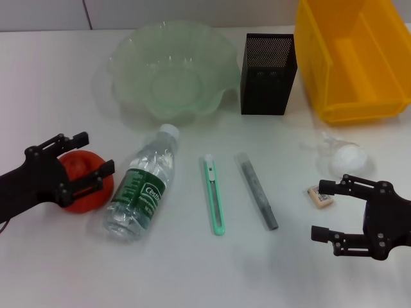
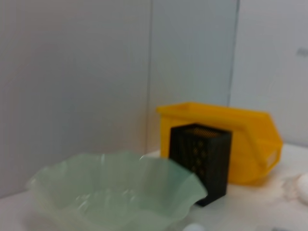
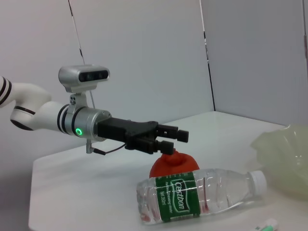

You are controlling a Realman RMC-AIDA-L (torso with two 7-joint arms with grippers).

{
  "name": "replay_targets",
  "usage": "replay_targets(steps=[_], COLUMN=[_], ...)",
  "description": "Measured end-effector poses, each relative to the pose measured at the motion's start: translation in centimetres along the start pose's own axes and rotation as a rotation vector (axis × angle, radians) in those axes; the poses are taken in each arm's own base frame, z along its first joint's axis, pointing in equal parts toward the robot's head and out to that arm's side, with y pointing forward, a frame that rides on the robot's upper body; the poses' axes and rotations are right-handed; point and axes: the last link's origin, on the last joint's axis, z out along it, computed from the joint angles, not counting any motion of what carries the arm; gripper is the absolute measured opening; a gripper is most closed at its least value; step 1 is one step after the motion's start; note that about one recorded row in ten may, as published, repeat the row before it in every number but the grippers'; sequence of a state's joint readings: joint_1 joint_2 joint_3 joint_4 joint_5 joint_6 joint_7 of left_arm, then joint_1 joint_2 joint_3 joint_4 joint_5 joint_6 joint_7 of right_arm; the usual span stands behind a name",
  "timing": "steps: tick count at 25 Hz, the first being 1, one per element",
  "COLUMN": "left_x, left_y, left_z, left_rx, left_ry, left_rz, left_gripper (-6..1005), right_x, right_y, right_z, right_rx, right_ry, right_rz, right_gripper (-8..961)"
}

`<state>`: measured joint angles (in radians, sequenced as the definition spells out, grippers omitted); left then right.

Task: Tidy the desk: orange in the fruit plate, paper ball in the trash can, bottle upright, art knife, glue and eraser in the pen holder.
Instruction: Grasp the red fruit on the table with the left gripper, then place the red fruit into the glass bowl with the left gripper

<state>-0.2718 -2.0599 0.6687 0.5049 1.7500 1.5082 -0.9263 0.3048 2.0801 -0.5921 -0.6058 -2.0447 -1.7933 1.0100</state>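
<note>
The left gripper (image 1: 90, 158) sits over the orange (image 1: 85, 181) at the desk's left side, its fingers spread on either side of the fruit but not clenched on it. The bottle (image 1: 142, 183) lies on its side just beside the orange, with the green fruit plate (image 1: 172, 69) behind it. The right gripper (image 1: 329, 210) hovers released near the eraser (image 1: 320, 196) and paper ball (image 1: 347, 157).
</note>
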Motion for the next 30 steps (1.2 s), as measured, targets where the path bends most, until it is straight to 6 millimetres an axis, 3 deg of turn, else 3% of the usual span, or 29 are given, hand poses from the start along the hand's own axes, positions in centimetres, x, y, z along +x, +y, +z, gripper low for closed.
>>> replay_targets(steps=[16,27,30], left_x=[-2.5,-2.3,-1.7], left_y=[-1.4,-1.6,-1.6], left_z=[-0.2,-0.1,-0.1], left_rx=[0.124,0.125,0.113], left_ry=[-0.151,-0.152,-0.13], left_rz=[0.012,0.015,0.015], left_gripper=[700,298,273], right_x=[0.2,0.1,0.1], right_y=[-0.1,-0.1,-0.1], right_z=[0.1,0.1,0.1], right_rx=[0.006,0.008,0.009], right_ry=[0.006,0.004,0.004], right_rz=[0.007,0.008,0.01], right_gripper=[802,794,792])
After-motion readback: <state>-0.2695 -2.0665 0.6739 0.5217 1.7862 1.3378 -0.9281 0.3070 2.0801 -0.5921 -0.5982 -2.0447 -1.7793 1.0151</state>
